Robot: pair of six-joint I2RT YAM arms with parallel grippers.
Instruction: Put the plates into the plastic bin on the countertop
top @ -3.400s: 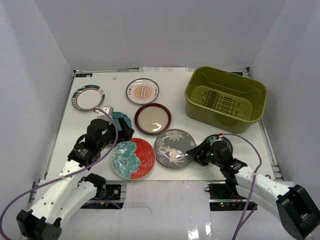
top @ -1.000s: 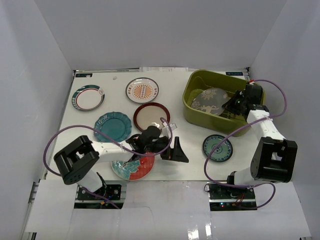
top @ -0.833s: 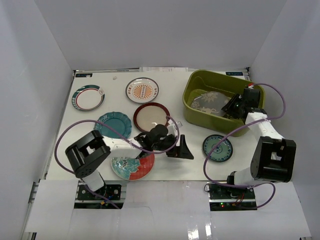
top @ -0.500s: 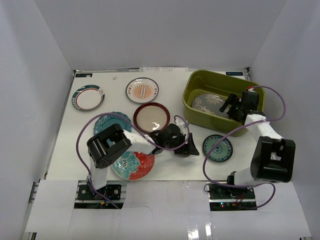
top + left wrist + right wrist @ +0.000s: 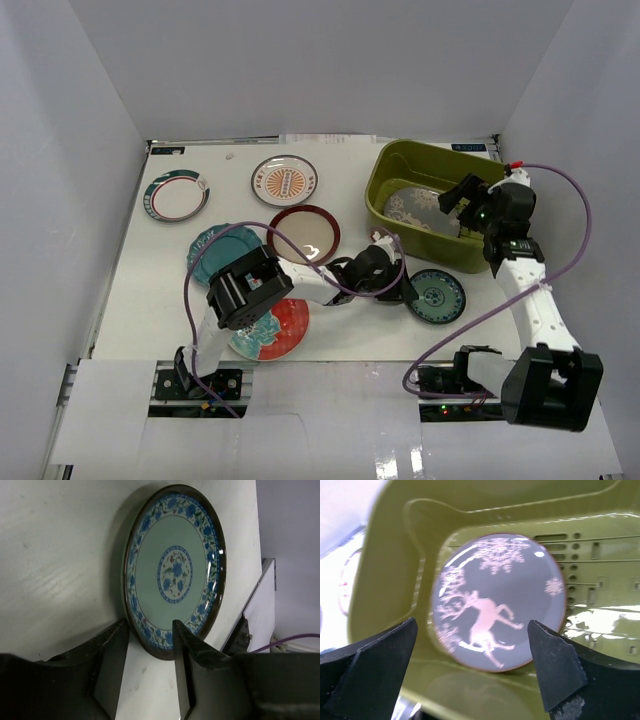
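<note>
While left claw (image 5: 150,642) straddles blue plate (image 5: 175,570), right claw (image 5: 472,627) gapes

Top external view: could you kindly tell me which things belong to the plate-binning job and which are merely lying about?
Job: plastic bin, grey plate inside it, blue-and-white plate, red plate, teal plate, dark-red rimmed plate, sunburst plate, teal-rimmed plate.
Lying about: dark label at the far-left corner, white paper strip along the far edge.
</note>
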